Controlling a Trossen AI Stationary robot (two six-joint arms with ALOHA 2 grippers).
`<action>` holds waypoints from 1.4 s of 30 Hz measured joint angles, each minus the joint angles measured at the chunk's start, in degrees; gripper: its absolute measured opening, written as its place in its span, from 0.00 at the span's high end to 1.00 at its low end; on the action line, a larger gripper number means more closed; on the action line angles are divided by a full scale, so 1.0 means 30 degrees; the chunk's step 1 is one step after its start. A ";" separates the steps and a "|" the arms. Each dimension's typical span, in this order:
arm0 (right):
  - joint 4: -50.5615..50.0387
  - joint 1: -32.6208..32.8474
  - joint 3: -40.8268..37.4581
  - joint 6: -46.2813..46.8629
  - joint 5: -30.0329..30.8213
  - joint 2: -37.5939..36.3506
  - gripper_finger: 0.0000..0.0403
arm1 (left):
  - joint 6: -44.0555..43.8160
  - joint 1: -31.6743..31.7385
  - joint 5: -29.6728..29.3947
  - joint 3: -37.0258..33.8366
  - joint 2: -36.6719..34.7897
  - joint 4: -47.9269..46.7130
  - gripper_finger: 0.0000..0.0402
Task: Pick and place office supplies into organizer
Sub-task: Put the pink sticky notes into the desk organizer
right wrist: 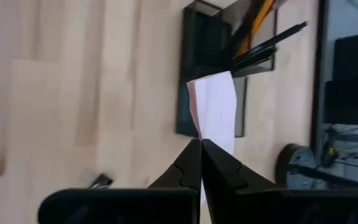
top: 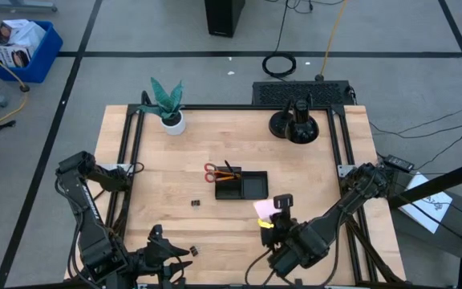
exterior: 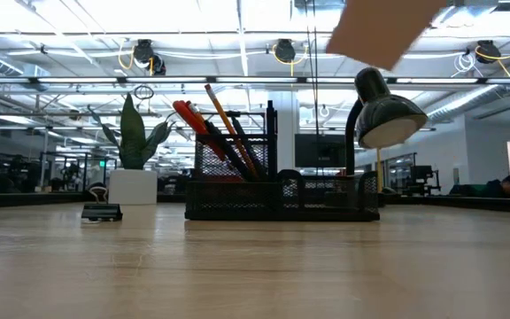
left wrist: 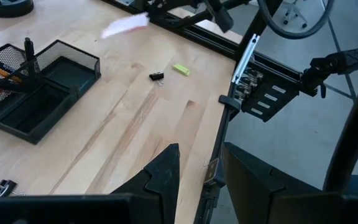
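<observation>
Pinched by one edge in the right tool (right wrist: 200,144), the pink sticky-note pad (right wrist: 215,102) hangs just short of the organizer (top: 241,185); it could flop or slip. Left tool (left wrist: 201,163), parted, idles at the surface's (top: 175,168) near edge.

Black mesh organizer (top: 241,185), red-handled scissors (top: 212,172), orange pencils (top: 229,170), pink sticky-note pad (top: 265,208), light wood table (top: 175,160).

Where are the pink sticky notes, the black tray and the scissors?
pink sticky notes (right wrist: 215,102), right wrist view, middle of the pad.
black tray (top: 252,188), high view, floor of its empty compartment.
scissors (top: 210,172), high view, red handles.
</observation>
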 joint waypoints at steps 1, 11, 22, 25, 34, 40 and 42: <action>-0.0004 -0.0188 0.0004 -0.0218 0.0212 0.0000 1.00 | 0.0000 0.0003 0.0000 0.0000 0.0003 0.0000 0.69; 0.0004 -0.1777 0.0004 -0.1641 0.2061 0.0000 1.00 | 0.0005 0.0001 0.0005 0.0000 0.0003 0.0000 0.69; 0.0004 -0.2768 -0.0004 -0.2121 0.3750 0.0000 1.00 | 0.0007 0.0001 0.0007 0.0000 0.0003 -0.0007 0.69; 0.0010 -0.3043 -0.0004 -0.2141 0.4093 0.0003 1.00 | 0.0007 -0.0001 0.0007 0.0000 0.0003 -0.0007 0.69; 0.0004 -0.3803 -0.0004 -0.2585 0.5087 0.0006 1.00 | 0.0015 0.0003 0.0015 0.0000 0.0003 -0.0007 0.69; 0.0005 -0.3925 -0.0011 -0.2923 0.6423 0.0007 1.00 | 0.0022 0.0003 0.0022 0.0000 0.0003 -0.0008 0.69; 0.0004 -0.4002 -0.0011 -0.2930 0.6453 0.0000 1.00 | 0.0022 0.0003 0.0022 0.0000 0.0003 -0.0007 0.69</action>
